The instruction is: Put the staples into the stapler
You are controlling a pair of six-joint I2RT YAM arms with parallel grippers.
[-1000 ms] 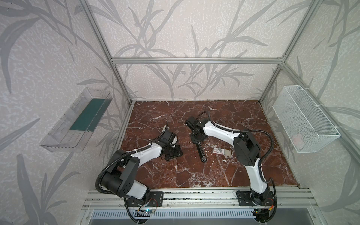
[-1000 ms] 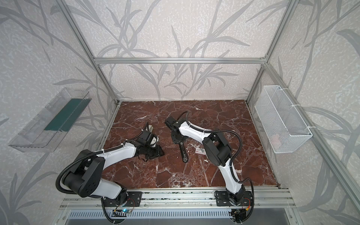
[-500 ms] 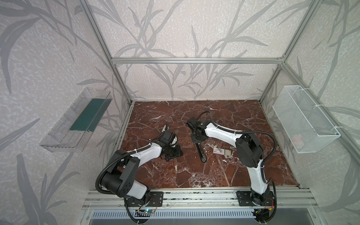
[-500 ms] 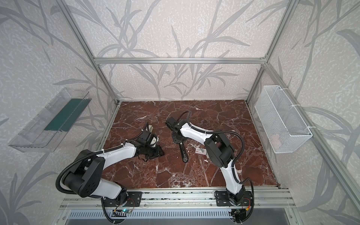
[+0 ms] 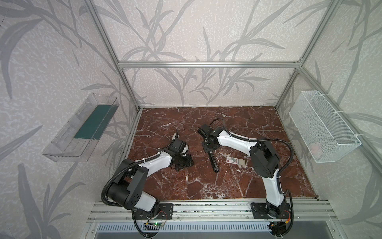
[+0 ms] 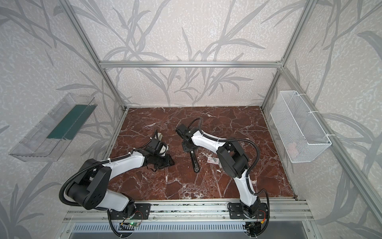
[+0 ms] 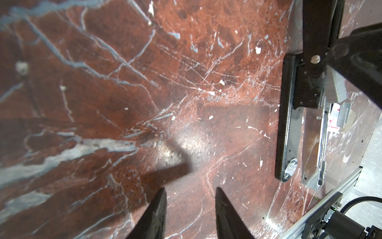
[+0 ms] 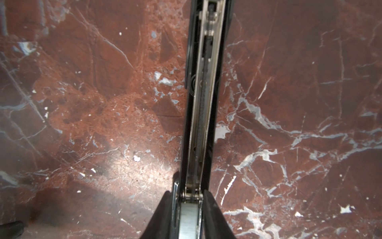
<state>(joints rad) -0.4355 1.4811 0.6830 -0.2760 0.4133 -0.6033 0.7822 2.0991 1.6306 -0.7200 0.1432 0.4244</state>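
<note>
**Clerk:** Item one, right side?

**Me:** My right gripper (image 8: 187, 192): low at the hinge end of the stapler (image 8: 215, 87), one finger on each side of its silver rail (image 8: 194, 144). Change noted: the jaws have eased apart over the last second. They now stand narrowly apart. Whether they still pinch anything, I cannot tell.

**Clerk:** Item two, the staples?

**Me:** The staples (image 8: 189, 221): one ribbed silvery strip between my fingers, at the rail's hinge end. Whether it is seated in the channel, I cannot tell. My judgement: strip delivered, grip letting go.

**Clerk:** Where is the stapler?

**Me:** Lying opened near the middle of the tabletop (image 5: 206, 186) in both top views, with its black base (image 7: 287, 128) beside the rail. The white box (image 5: 229, 159) with red print lies just beside it, toward my right arm.

**Clerk:** Item three, left side?

**Me:** My left gripper (image 7: 190, 188): jaws partly open, nothing between them, over bare tabletop and apart from the stapler. Unchanged.

**Clerk:** What is outstanding?

**Me:** Draw the fingers clear, confirm the strip sits true, close the stapler. Risk, as I judge it: the strip tips out as my fingers part.
</note>
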